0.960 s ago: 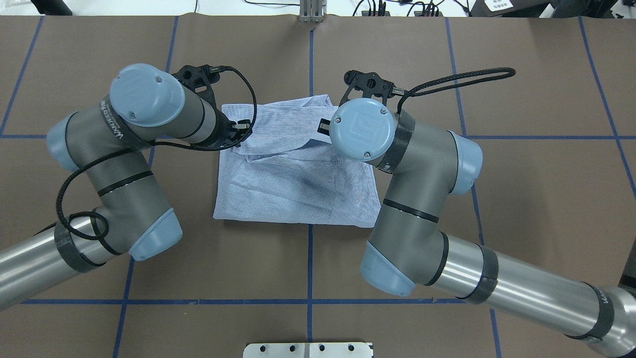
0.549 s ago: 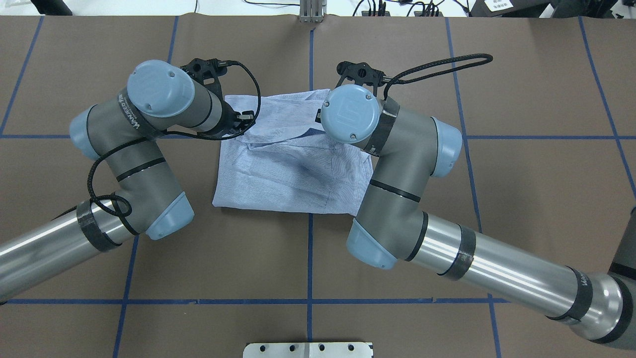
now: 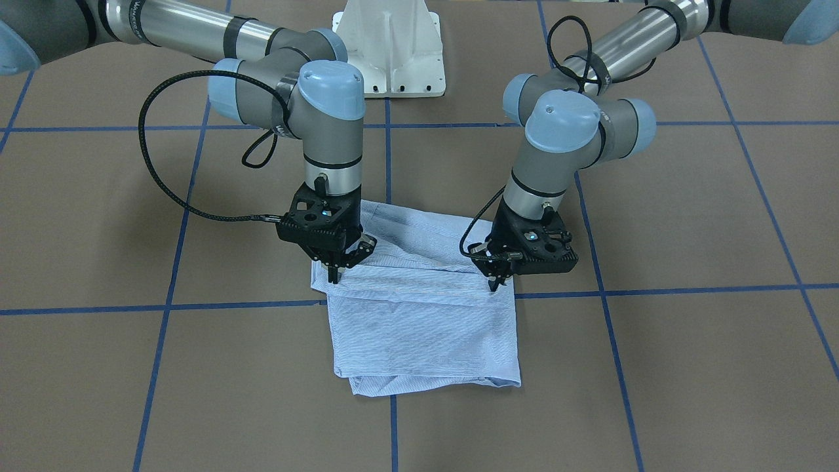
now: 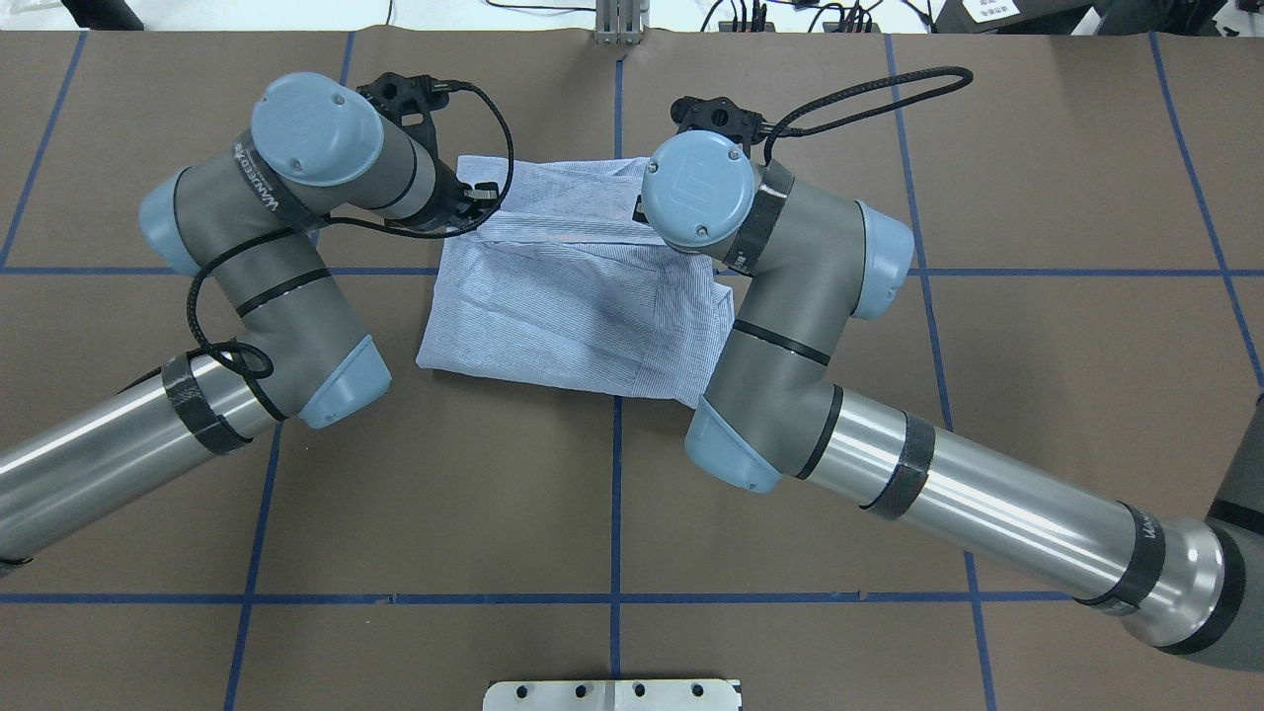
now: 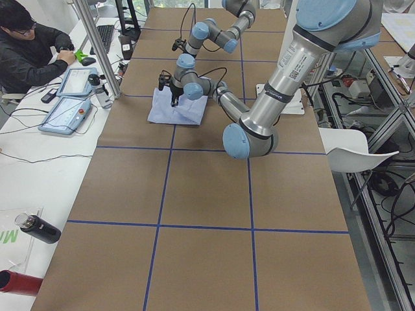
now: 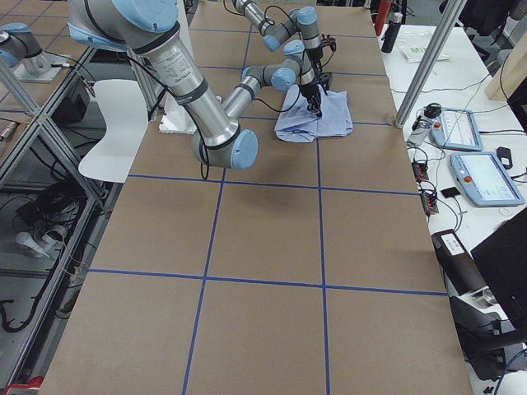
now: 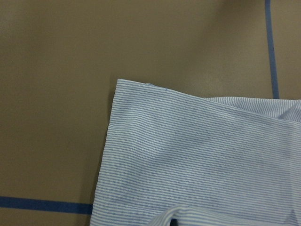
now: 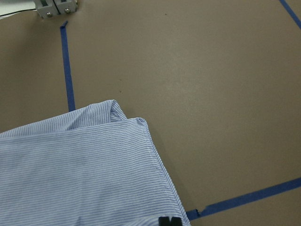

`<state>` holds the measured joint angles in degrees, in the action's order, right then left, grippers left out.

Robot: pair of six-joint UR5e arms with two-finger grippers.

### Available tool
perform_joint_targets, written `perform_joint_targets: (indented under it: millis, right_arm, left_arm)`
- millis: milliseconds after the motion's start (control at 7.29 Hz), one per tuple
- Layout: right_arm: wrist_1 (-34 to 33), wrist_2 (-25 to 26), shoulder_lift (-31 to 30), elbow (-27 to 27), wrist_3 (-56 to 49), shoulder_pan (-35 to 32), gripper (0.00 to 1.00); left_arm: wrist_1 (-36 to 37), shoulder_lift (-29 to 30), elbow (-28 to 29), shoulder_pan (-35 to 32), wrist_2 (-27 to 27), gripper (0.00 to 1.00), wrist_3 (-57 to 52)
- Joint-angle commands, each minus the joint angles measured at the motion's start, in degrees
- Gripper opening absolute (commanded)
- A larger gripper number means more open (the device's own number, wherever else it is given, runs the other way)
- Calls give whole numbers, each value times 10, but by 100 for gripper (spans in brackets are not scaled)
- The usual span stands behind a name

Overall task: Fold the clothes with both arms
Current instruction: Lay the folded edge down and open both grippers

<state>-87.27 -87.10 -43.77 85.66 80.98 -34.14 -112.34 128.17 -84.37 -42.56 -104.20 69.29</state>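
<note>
Currently left tool [image 3: 495, 280], right tool [image 3: 334, 272] each clenched on folded shirt [image 3: 419, 328]; shirt on table [image 3: 688, 341].

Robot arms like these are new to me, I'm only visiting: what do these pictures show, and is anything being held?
This robot has a left arm and a right arm, each ending in a pincer called a gripper. They work at a brown table. One picture faces the robot, one looks down from behind it, two look along the table from its ends, two come from wrist cameras. A partly folded, light blue striped shirt lies on the table. The left gripper and right gripper each pinch a fold of it.
</note>
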Motion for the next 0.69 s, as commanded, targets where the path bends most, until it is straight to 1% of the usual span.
perform_joint_targets:
  millis: [0,137,274,412,549]
  right_arm:
    - [31,-8,6,-34,-18,-7,0]
    - [79,-8,17,-84,-21,-7,0]
    - [92,-8,27,-114,-26,-8,0]
    - [93,-17,28,-120,-55,-15,0]
    - [93,-36,29,-129,-58,-25,38]
  left_arm:
    - [-5,38,65,-9,-1,0,-9]
    - [-38,57,115,-9,-1,0,-9]
    - [-80,59,150,-9,-1,11,-21]
    - [-100,62,173,-9,-1,43,-26]
    - [-104,62,176,-9,-1,87,-28]
